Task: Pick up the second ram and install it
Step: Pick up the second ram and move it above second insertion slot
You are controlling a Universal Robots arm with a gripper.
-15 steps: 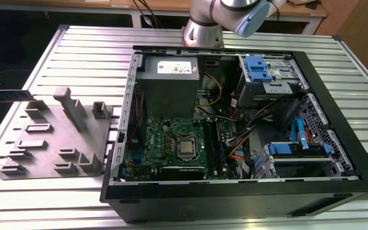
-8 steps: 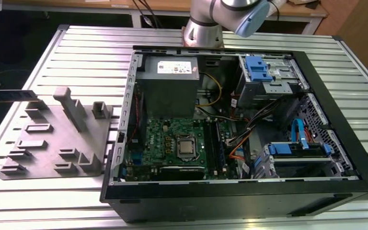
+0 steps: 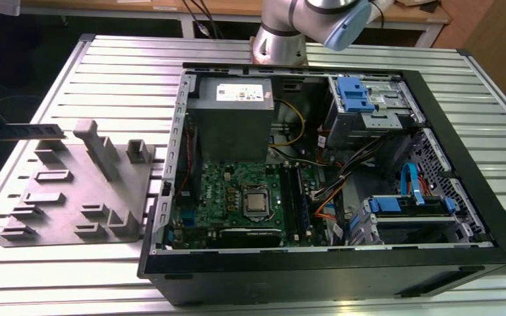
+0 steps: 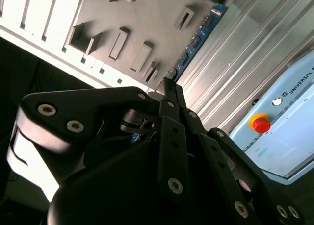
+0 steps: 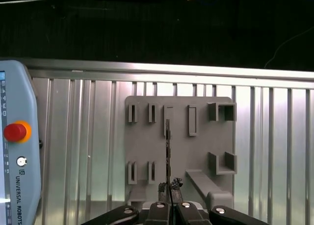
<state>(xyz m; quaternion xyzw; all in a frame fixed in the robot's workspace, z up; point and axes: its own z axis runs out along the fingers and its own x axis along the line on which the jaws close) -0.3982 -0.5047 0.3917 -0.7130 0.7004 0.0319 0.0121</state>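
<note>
The fingers (image 5: 179,210) are clamped on one end of the second ram (image 3: 33,130), held above the holder tray (image 3: 68,197) at nine o'clock from the case (image 3: 341,263) in the exterior view, so the stick could pivot in that narrow pinch and reach the motherboard (image 3: 226,191) crooked.

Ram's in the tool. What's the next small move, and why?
Probably a short carry toward the open computer case, keeping height. The tool is shut on the second ram, which in the exterior view looks raised above the grey holder tray, at that view's left of the case.
</note>
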